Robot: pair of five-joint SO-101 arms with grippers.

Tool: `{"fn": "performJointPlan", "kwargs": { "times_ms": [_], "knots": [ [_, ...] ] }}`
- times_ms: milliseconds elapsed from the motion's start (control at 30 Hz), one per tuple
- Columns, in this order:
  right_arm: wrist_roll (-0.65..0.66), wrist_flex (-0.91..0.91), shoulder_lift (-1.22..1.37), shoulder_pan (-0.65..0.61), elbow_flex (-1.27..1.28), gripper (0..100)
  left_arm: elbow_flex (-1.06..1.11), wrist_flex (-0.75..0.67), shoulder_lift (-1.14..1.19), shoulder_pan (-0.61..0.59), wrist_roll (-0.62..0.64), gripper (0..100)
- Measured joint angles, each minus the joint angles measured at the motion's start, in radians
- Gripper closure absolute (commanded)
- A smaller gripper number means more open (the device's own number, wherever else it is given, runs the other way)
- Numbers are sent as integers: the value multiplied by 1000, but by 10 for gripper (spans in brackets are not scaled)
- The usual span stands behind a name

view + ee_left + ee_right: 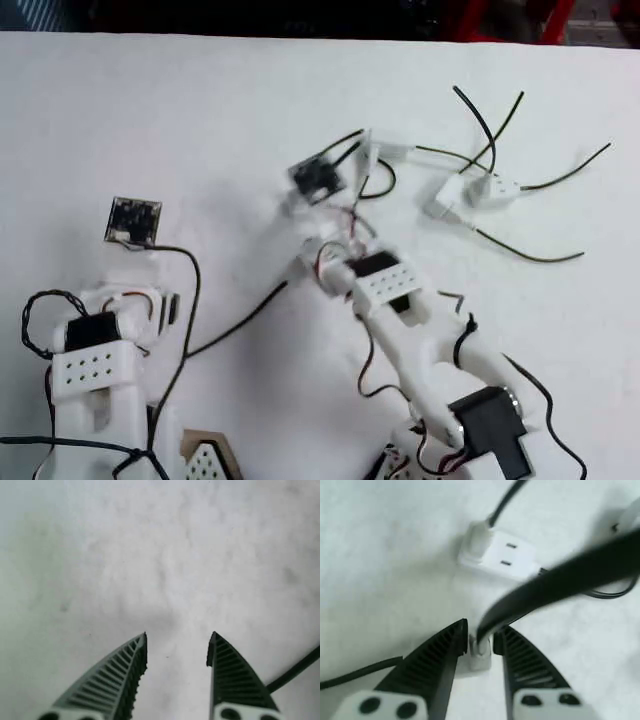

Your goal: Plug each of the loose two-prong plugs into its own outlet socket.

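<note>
My right gripper [480, 630] is shut on a small white two-prong plug [480, 656], whose black cord [555, 582] runs up and away. Just beyond it lies a white outlet block [512, 560] with two free slots, and another white plug [477, 537] is plugged in beside them. From above, the right gripper [312, 256] sits mid-table, near a black square block [318, 178]. My left gripper [177, 647] stands open over bare table, with a black cord [295, 670] beside it. Its arm [100, 345] is at the lower left, near a second black square block [133, 220].
More white outlet pieces [488, 190] and loose black cords [530, 255] lie at the back right. A long black cord [190, 300] loops between the two arms. The table's far edge [300, 36] meets a dark background.
</note>
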Motion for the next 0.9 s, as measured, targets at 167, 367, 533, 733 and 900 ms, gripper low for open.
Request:
{"fn": "performJointPlan", "kwargs": {
  "times_ms": [167, 367, 533, 733, 900],
  "knots": [
    [-25, 192, -14, 14, -109, 755, 0, 0, 0, 0, 0, 794],
    [-25, 494, -236, 15, -163, 755, 0, 0, 0, 0, 0, 796],
    [-25, 715, -512, 14, -163, 755, 0, 0, 0, 0, 0, 796],
    [-25, 882, -784, 12, -160, 755, 0, 0, 0, 0, 0, 793],
    [-25, 891, -918, 46, -25, 755, 0, 0, 0, 0, 0, 793]
  ]
}}
